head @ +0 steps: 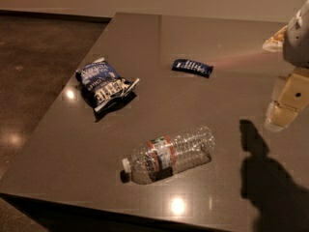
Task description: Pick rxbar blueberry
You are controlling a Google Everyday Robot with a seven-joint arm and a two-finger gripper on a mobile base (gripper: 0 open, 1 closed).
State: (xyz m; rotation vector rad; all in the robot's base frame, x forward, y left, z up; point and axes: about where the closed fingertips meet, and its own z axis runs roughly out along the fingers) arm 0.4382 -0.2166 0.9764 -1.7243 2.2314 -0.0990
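The rxbar blueberry is a small flat dark blue wrapper with white lettering, lying on the dark table at the back middle. My gripper hangs at the right edge of the camera view, above the table and well to the right of the bar, a little nearer than it. It holds nothing that I can see. Its shadow falls on the table at the lower right.
A puffy blue-and-white chip bag lies at the left of the table. A clear plastic water bottle lies on its side near the front edge. The dark floor lies beyond the table's left edge.
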